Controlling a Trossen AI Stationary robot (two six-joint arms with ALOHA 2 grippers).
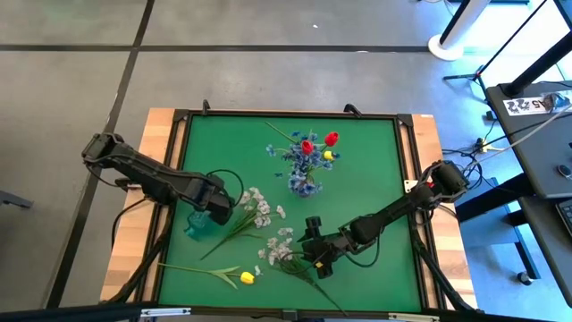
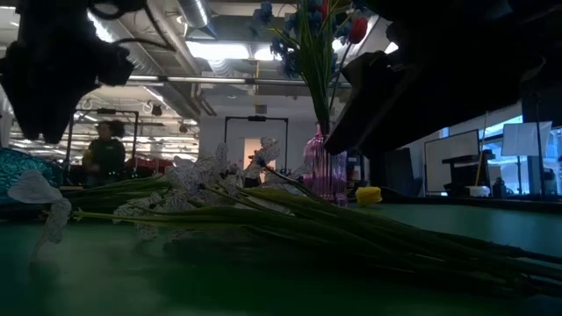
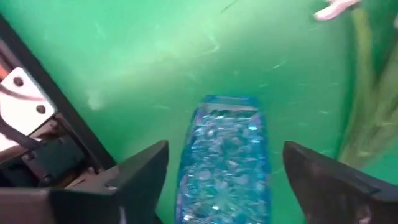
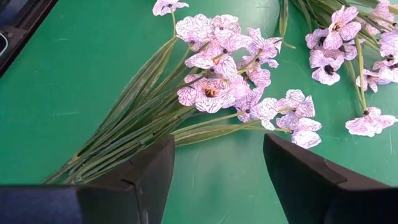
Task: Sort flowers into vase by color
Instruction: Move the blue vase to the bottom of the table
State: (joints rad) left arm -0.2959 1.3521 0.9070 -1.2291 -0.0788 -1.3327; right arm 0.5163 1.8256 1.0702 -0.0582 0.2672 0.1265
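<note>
My left gripper [image 1: 217, 210] is open above a blue textured glass vase [image 3: 224, 162] near the mat's left edge [image 1: 197, 224], with one finger on either side and a gap to each. My right gripper [image 1: 310, 243] is open and low over the mat, facing a white spray [image 4: 230, 62] that lies flat [image 1: 281, 250]. A second white spray [image 1: 255, 210] lies beside the blue vase. A yellow tulip [image 1: 246, 277] lies near the near edge. A purple vase [image 1: 304, 185] stands mid-table holding blue sprays, red tulips [image 1: 319, 141] and a yellow bloom.
The green mat [image 1: 366, 170] sits in a dark raised frame on a wooden table. The long stems of the lying sprays [image 2: 351, 224] stretch across the near half. Bare mat shows in the far left and far right parts. A person [image 2: 105, 154] stands in the room behind.
</note>
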